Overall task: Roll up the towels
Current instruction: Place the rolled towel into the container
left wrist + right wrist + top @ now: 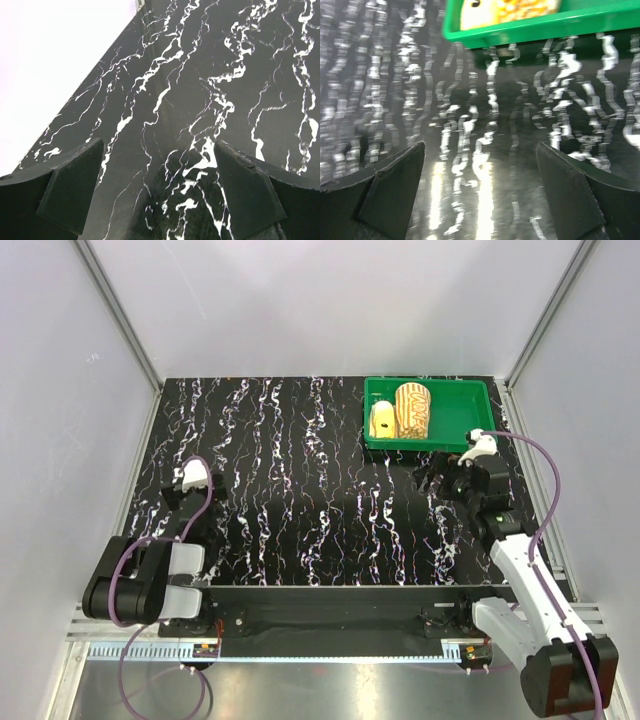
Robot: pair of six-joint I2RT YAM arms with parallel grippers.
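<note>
Item 1. My left gripper (157, 150): both fingers (70, 192) are spread wide, with only bare tabletop between them. They grip nothing. The gripper hangs low over the left part of the black, white-veined table (300, 500), close to its left edge and the pale wall beside it.

Item 2. My right gripper (480, 150): its fingers (570, 195) are also spread wide and hold nothing. It is over the right part of the table, pointing toward the tray. The wrist view is blurred.

Item 3. Green tray (428, 443): it sits at the far right corner of the table, near my right gripper but not touching it.

Item 4. Yellow towel (382, 419): it is rolled and lies in the left part of the tray, with one end toward the near rim.

Item 5. Striped towel (411, 409): it is rolled and is the thicker of the two. It lies in the tray just beside the yellow towel, on that towel's right. Both towels are well away from my left gripper.
</note>
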